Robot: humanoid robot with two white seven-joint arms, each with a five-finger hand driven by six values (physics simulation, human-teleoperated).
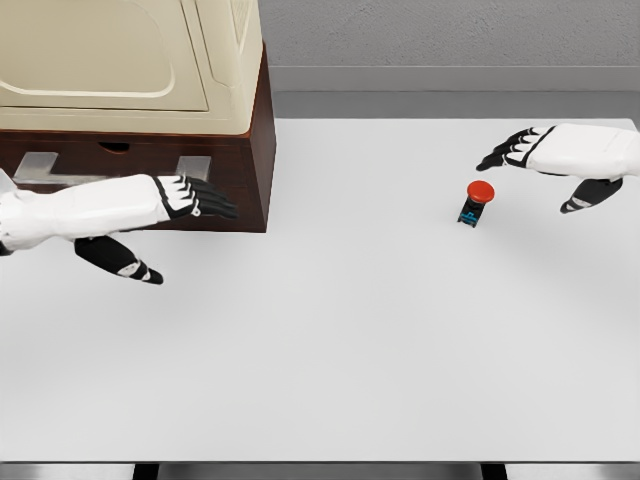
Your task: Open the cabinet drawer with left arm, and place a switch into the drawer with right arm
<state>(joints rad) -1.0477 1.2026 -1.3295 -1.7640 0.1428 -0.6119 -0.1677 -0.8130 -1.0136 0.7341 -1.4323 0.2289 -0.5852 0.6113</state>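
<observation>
My left hand (185, 197) reaches in from the left edge, fingers straight, thumb hanging below, empty in front of the dark brown wooden cabinet drawer (130, 160) at upper left. My right hand (560, 155), upper right, is spread and empty. The red-capped push-button switch (477, 201) stands on the white table (330, 340), just below-left of it.

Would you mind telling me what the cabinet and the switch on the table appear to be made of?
The cabinet looks like dark, reddish-brown wood with a satin finish below, and its upper part like cream, matte painted panels; no grain shows, so this is uncertain. The switch seems plastic: a smooth red button cap on a small dark base. The table looks like a matte white laminate.
</observation>
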